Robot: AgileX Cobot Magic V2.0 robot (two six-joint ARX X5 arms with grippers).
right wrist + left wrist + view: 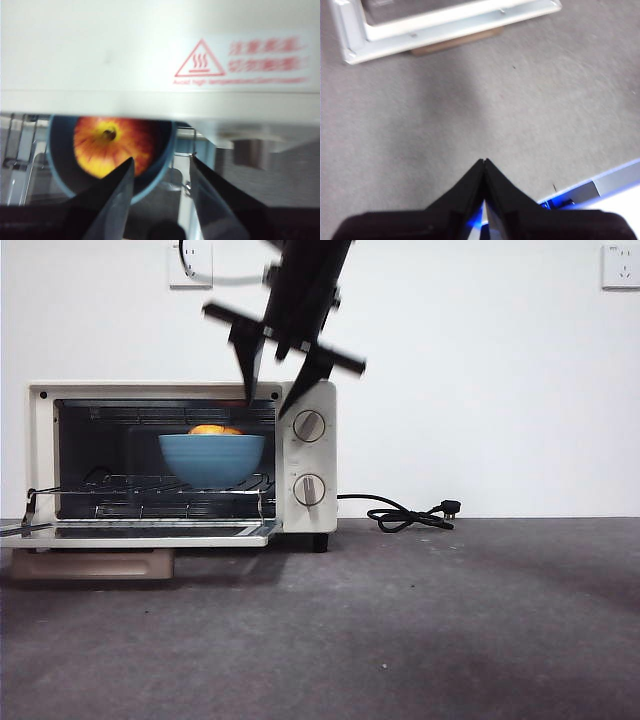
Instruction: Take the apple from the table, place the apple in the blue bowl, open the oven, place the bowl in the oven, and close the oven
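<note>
**Bowl and apple on the oven rack, door down**

The counter [420, 630] is dark grey and speckled, running across the whole front view. On its left side sits the oven [305, 455], cream-white, w/ its door [140, 532] dropped flat toward the camera and the tan handle [95, 563] showing under the door's front edge. Two round knobs sit one above the other on the oven's right panel. A black cord [405, 515] trails off to the right along the counter by the wall.

Inside, on the wire rack [150, 490], stands the blue bowl [212, 458], upright, in the right half of the cavity. The apple [215, 429] lies in it, only its top peeking over the rim from the front (the right wrist view shows it red and yellow, stem end up, filling much of the bowl).

The right gripper [270, 400] hangs over the oven's top front edge, above the bowl, jaws spread and holding nothing.

The left gripper [484, 162] is over bare counter in front of the open door, well apart from the oven, jaws pressed together, empty.
</note>
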